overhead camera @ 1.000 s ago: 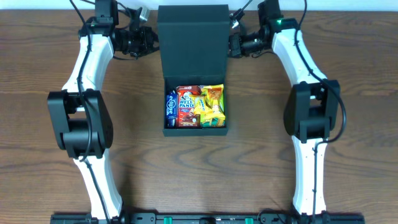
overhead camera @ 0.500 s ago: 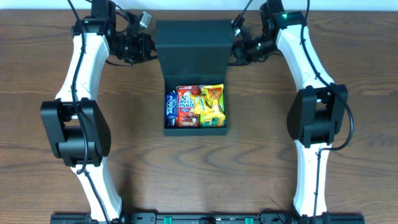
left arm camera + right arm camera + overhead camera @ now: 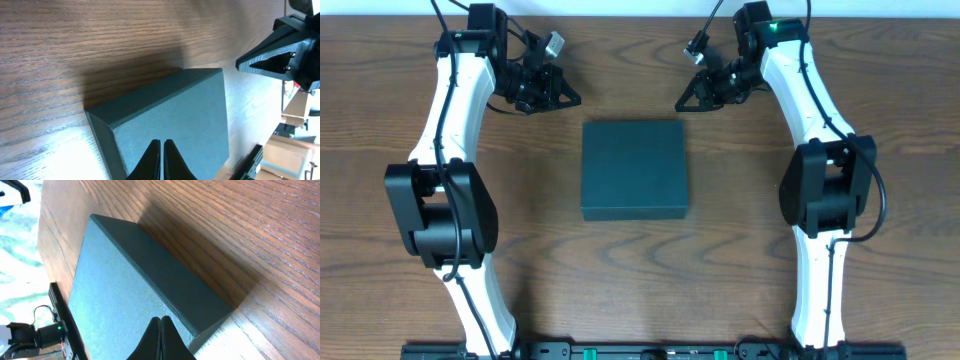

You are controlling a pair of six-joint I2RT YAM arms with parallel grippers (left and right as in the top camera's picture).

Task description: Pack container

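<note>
The dark container [image 3: 634, 170] is being shown with its flap lid down, sitting square on the middle of the wooden table [image 3: 740, 260]. It is being flanked from its far side. The left gripper [image 3: 574, 100] is being held off the far left corner and the right gripper [image 3: 680, 104] off the far right, both clear of it and about equally near. Both pairs of fingers are being pressed together on nothing. No long axis is being offered by the square lid, and nothing is being seen in the way.

Centre: container [image 3: 634, 170], plain matte dark teal with a fine woven texture. Surrounding table [image 3: 920, 250], brown with streaked wood grain. Flanking arms [image 3: 455, 90] white, joints black.
</note>
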